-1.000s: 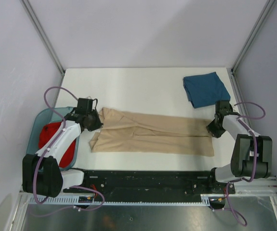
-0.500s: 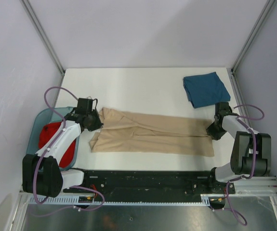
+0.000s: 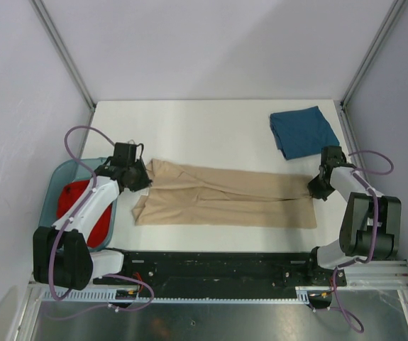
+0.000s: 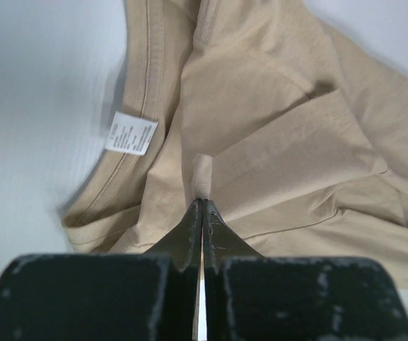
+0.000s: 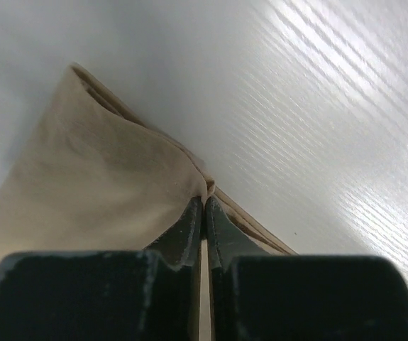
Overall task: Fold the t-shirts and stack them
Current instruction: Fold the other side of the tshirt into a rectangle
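Our left pincer (image 4: 202, 202) is clamped shut on a small pinch of the tan t-shirt (image 3: 225, 199), its two black fingers (image 4: 186, 234) pressed together with a nub of cloth standing up between the tips, near the white neck label (image 4: 131, 133) on the collar. Our right pincer (image 5: 204, 199) is also closed on the tan cloth, gripping the middle of the edge at the opposite end, where the fabric bunches at the fingertips. Between the two grips the shirt lies flat on the white bench (image 3: 204, 135) as a long folded band, running from near the left edge to near the right edge, roughly parallel to the near edge, with a sleeve folded over on the collar side. The dark teal t-shirt (image 3: 303, 131) lies folded near the far right corner, apart from the tan one. The red t-shirt (image 3: 83, 206) lies in a translucent blue bin (image 3: 56, 186) at the left edge, partly covered by our left arm.
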Available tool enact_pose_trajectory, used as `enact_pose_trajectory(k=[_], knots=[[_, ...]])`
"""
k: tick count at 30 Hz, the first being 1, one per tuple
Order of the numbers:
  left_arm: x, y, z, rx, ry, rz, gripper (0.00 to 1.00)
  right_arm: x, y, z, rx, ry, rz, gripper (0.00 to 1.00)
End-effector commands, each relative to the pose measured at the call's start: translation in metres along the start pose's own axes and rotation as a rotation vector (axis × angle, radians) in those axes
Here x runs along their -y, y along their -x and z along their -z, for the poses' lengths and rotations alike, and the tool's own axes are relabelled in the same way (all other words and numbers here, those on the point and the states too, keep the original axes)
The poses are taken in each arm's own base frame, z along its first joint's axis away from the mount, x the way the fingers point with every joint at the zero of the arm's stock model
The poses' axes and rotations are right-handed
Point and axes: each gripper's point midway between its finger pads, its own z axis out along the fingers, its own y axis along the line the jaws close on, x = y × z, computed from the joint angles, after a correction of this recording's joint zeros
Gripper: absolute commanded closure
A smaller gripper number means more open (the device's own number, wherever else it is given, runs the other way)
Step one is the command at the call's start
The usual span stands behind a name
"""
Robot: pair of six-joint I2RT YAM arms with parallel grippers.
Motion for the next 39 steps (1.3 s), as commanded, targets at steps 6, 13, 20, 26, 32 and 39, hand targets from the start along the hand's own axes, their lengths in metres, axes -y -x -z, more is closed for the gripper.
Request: enact_pose_trajectory(k=[6,13,20,26,32,39], knots=[[0.035,0.068,0.009,0.124,-0.041,0.002,1.0,-0.034,0.063,0.018,0.12,0.046,-0.012,1.0],[0.056,0.106,0.003,0.159,-0.053,0.002,1.0,-0.051,0.072,0.008,0.079,0.065,0.017,1.0],[0.055,0.095,-0.008,0.115,-0.05,0.004,1.0,-0.035,0.047,-0.018,0.008,-0.019,0.058,1.0],[0.045,0.07,-0.013,0.078,-0.038,0.004,1.0,-0.017,0.027,-0.026,-0.008,-0.054,0.056,1.0],[0.036,0.04,-0.019,0.021,-0.045,0.01,1.0,0.009,0.001,-0.022,-0.026,-0.074,0.041,1.0],[0.03,0.031,-0.018,0.014,-0.04,0.005,1.0,0.026,-0.018,-0.011,-0.025,-0.053,0.02,0.98]])
